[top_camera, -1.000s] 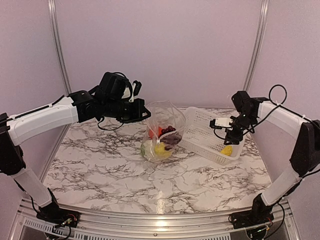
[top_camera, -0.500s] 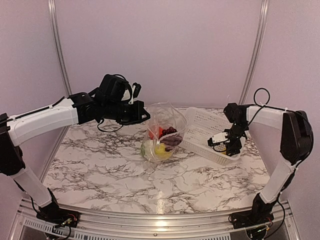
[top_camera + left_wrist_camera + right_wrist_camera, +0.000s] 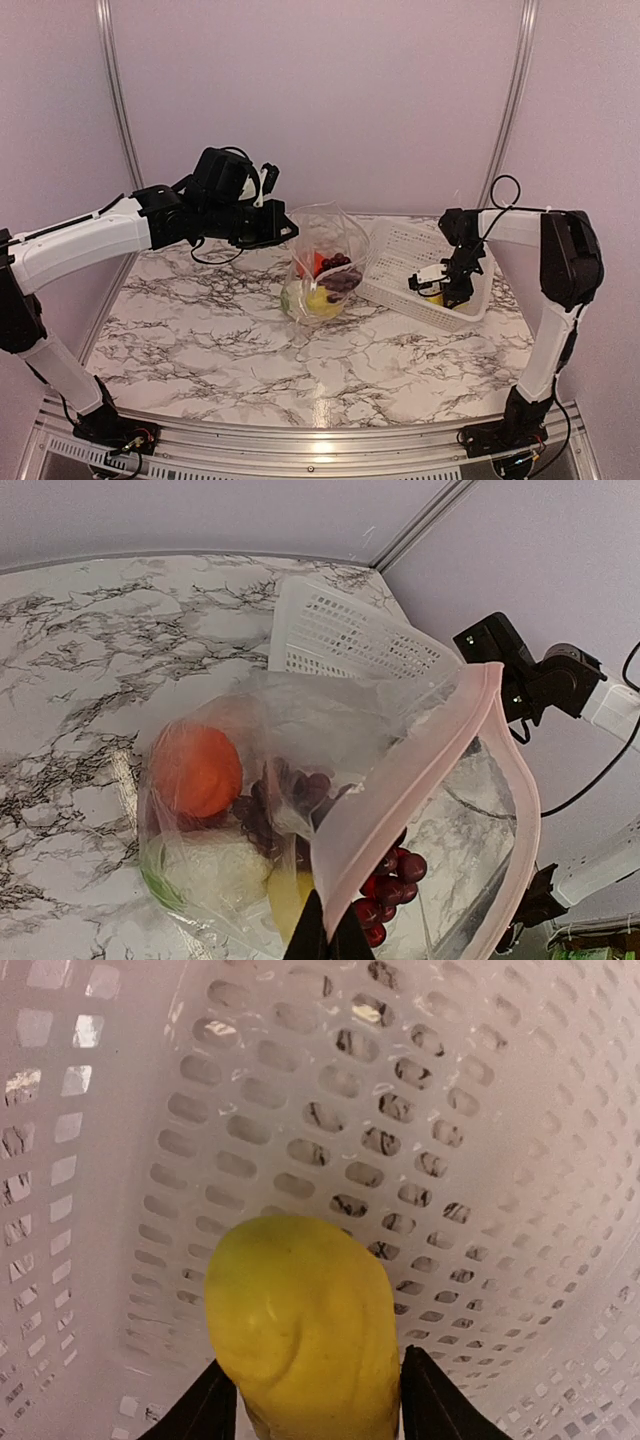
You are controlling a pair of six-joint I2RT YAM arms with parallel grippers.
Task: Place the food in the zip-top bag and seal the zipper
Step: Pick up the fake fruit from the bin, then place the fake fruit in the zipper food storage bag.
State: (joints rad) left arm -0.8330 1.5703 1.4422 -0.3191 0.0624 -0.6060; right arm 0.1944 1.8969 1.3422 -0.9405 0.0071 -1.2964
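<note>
The zip-top bag stands open at mid table. Its pinkish zipper strip is unsealed. Inside lie an orange piece, white cauliflower, a yellow piece and dark red grapes. My left gripper is shut on the bag's mouth edge and holds it up; its tips pinch the strip. My right gripper is down inside the white basket. Its fingers press both sides of a yellow food piece.
The white perforated basket sits right of the bag, tilted toward it, near the table's right edge. The back wall and metal corner posts stand close behind. The marble tabletop spreads in front of the bag.
My right gripper has dropped from above the basket's right end into the basket and shifted left, now around the yellow piece. The left gripper and the bag have stayed put.
</note>
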